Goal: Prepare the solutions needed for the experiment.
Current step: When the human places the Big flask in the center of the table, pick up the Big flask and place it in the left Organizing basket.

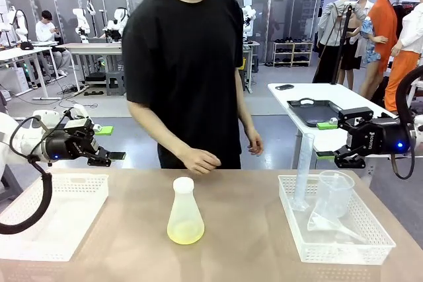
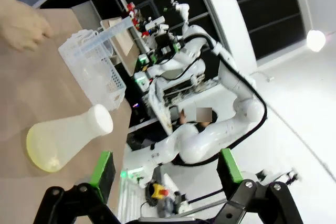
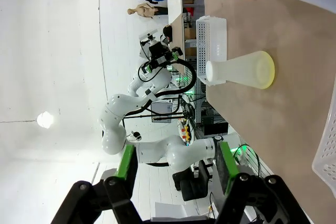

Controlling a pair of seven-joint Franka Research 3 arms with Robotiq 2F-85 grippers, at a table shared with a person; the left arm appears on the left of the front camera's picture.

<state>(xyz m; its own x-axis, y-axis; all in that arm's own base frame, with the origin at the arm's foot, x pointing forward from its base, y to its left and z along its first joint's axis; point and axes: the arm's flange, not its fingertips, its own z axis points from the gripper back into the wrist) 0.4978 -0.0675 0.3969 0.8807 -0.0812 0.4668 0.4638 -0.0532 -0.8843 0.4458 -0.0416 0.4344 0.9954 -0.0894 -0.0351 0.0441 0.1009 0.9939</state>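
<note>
L gripper (image 1: 108, 143) & R gripper (image 1: 326, 140): fingers wide apart, nothing held. Solutions (image 1: 185, 232) = shallow layer in capped flask (image 1: 184, 206) on bench (image 1: 251, 229), between both sets of fingers, well apart from each. Cylinder (image 1: 304, 170) & funnel (image 1: 332, 224) sit in basket (image 1: 344, 250) below R fingers; prob. most mixing left.

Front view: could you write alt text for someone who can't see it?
A frosted conical plastic flask with a white cap stands mid-table, holding a shallow layer of pale yellow see-through liquid; a person's hand is at the far edge behind it. The left arm's fingers and right arm's fingers hang open at either side.
</note>
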